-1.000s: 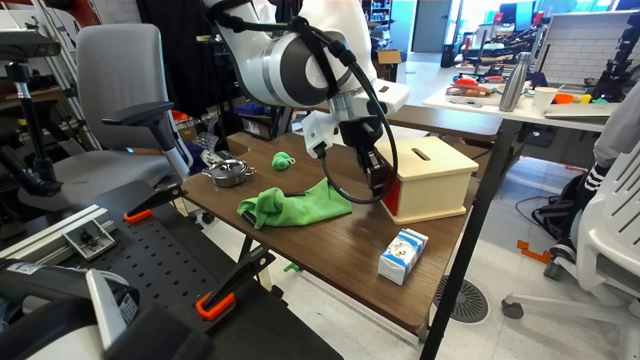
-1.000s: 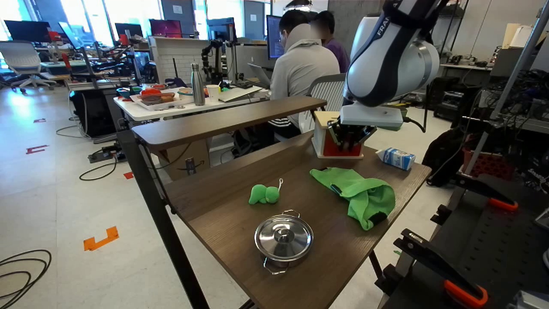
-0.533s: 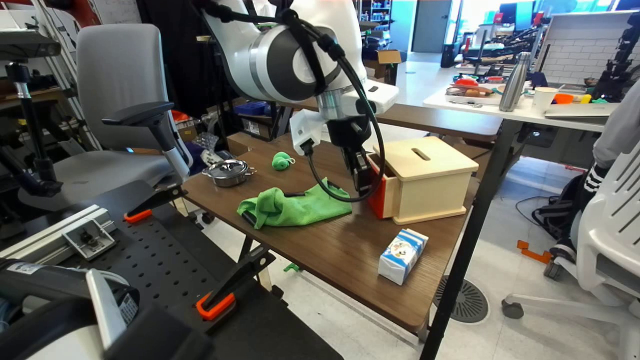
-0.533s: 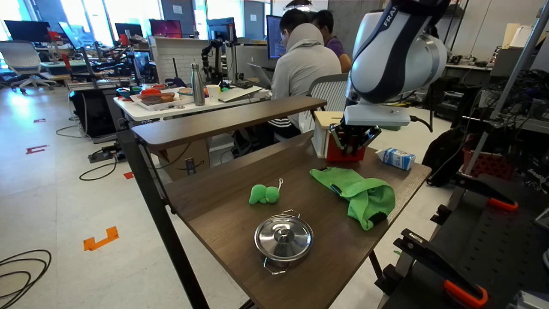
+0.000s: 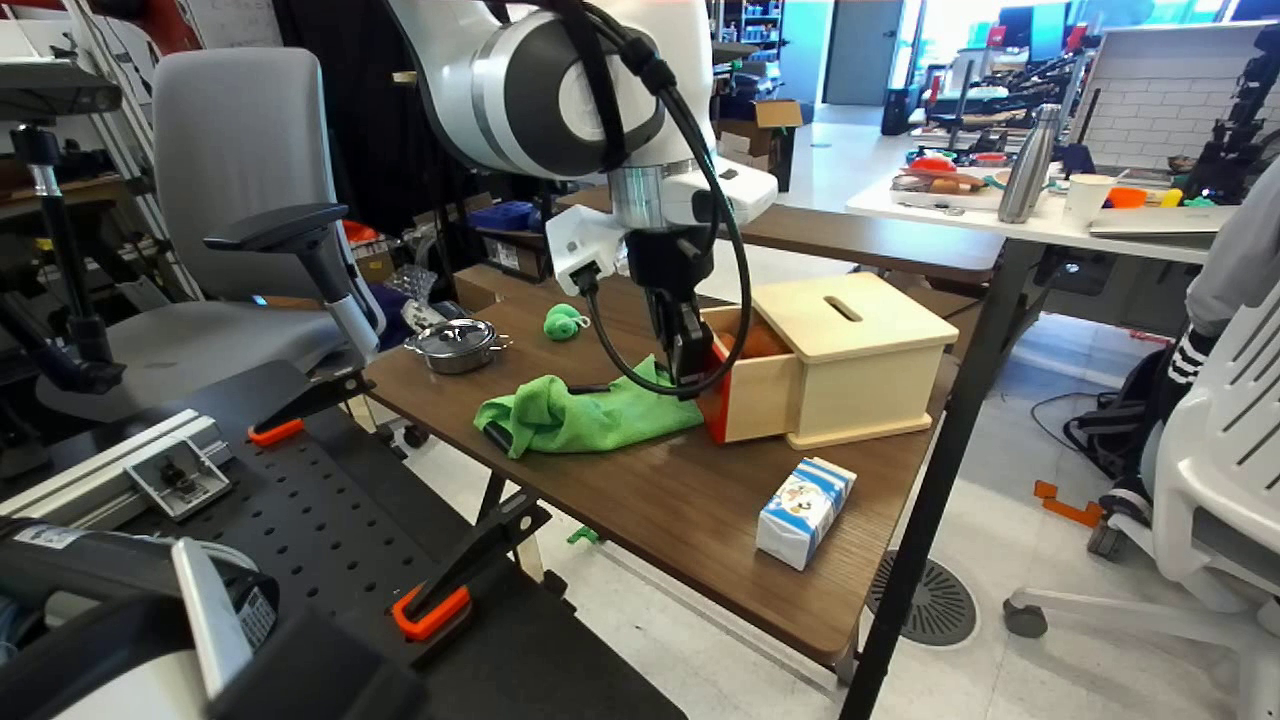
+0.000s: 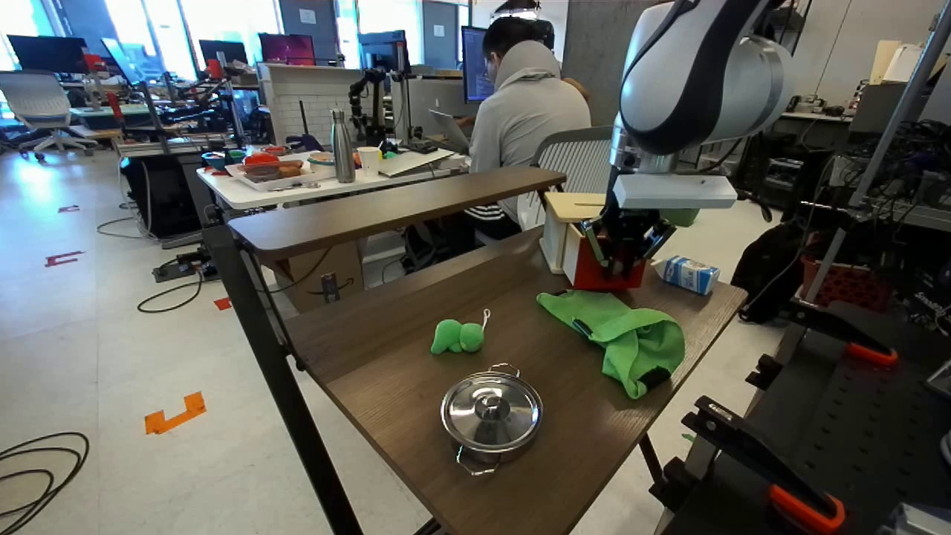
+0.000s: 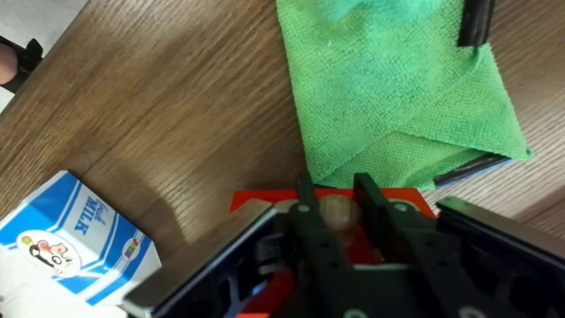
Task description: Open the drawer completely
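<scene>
The drawer (image 5: 765, 398) stands pulled out of the light-wood box (image 5: 865, 385), with a wide stretch of its side wall showing. Its red front faces the green cloth; it also shows in an exterior view (image 6: 587, 271) and in the wrist view (image 7: 260, 195). Something orange-brown shows inside the drawer, partly hidden. My gripper (image 7: 334, 183) has its fingers on both sides of the round wooden knob (image 7: 339, 213) on the front and is shut on it. The gripper shows in both exterior views, in front of the drawer (image 5: 685, 375) (image 6: 622, 267), where it hides the knob.
The green cloth (image 5: 590, 415) lies right by the drawer front; I cannot tell whether they touch. A blue-and-white milk carton (image 5: 805, 513) lies beside the drawer near the table edge. A lidded pot (image 6: 492, 412) and green toy (image 6: 457, 336) stand farther off. A raised shelf (image 6: 394, 212) runs alongside.
The drawer was closed one second ago and has slid out of the box toward the green cloth. My gripper has moved away from the box with it. The box, cloth and carton have stayed put.
</scene>
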Controlling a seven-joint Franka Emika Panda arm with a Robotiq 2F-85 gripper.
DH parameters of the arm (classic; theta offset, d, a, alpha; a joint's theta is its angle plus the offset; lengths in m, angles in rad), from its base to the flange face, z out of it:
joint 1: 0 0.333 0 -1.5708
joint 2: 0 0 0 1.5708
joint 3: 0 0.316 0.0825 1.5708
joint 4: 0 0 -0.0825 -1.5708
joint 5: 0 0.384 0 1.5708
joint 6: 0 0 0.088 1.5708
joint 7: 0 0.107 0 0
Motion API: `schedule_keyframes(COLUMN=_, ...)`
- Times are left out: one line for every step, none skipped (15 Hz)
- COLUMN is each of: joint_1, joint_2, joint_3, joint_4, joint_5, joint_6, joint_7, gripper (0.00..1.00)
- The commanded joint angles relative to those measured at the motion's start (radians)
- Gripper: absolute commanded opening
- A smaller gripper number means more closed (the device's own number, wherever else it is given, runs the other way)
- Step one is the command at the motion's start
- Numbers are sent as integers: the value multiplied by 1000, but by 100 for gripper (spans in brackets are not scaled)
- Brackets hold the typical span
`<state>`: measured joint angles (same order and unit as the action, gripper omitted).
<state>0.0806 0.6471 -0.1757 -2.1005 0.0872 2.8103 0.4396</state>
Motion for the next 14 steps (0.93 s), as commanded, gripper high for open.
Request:
schedule_keyframes(joint_1=-39, joint_2=-57, joint_3=43, joint_4=-38, joint_5=18, joint_6=-102, joint_7=-78, gripper=60)
schedule_keyframes(joint_1=-43, joint_2=-61, joint_3=47, joint_4=-37, joint_5=16, joint_6=-133, joint_7=-89, gripper=68)
schedule_keyframes(joint_1=-44, joint_2=-64, joint_3=49, joint_4=-36, joint_5=13, joint_6=-159, joint_7=-94, gripper=74)
schedule_keyframes(joint_1=-49, joint_2=-66, joint_3=52, joint_4=-35, joint_5=13, joint_6=-182, joint_7=-102, gripper=81)
schedule_keyframes(joint_1=-51, joint_2=-68, joint_3=53, joint_4=-33, joint_5=11, joint_6=-207, joint_7=-107, gripper=90)
schedule_keyframes(joint_1=-53, joint_2=-69, joint_3=53, joint_4=-30, joint_5=10, joint_6=-230, joint_7=-111, gripper=96)
schedule_keyframes(joint_1=-55, joint_2=-73, joint_3=54, joint_4=-29, joint_5=10, joint_6=-249, joint_7=-117, gripper=100)
schedule_keyframes(joint_1=-57, joint_2=-81, joint_3=53, joint_4=-29, joint_5=8, joint_6=-276, joint_7=-123, gripper=100)
schedule_keyframes(joint_1=-59, joint_2=-98, joint_3=49, joint_4=-33, joint_5=2, joint_6=-302, joint_7=-131, gripper=100)
schedule_keyframes(joint_1=-77, joint_2=-129, joint_3=59, joint_4=-43, joint_5=7, joint_6=-328, joint_7=-164, gripper=100)
schedule_keyframes(joint_1=-87, joint_2=-164, joint_3=61, joint_4=-55, joint_5=3, joint_6=-352, joint_7=-196, gripper=100)
schedule_keyframes(joint_1=-93, joint_2=-195, joint_3=61, joint_4=-65, joint_5=-3, joint_6=-370, joint_7=-222, gripper=100)
schedule_keyframes(joint_1=-99, joint_2=-226, joint_3=59, joint_4=-74, joint_5=-4, joint_6=-379, joint_7=-238, gripper=100)
schedule_keyframes(joint_1=-76, joint_2=-128, joint_3=49, joint_4=-22, joint_5=-10, joint_6=-335, joint_7=-182, gripper=100)
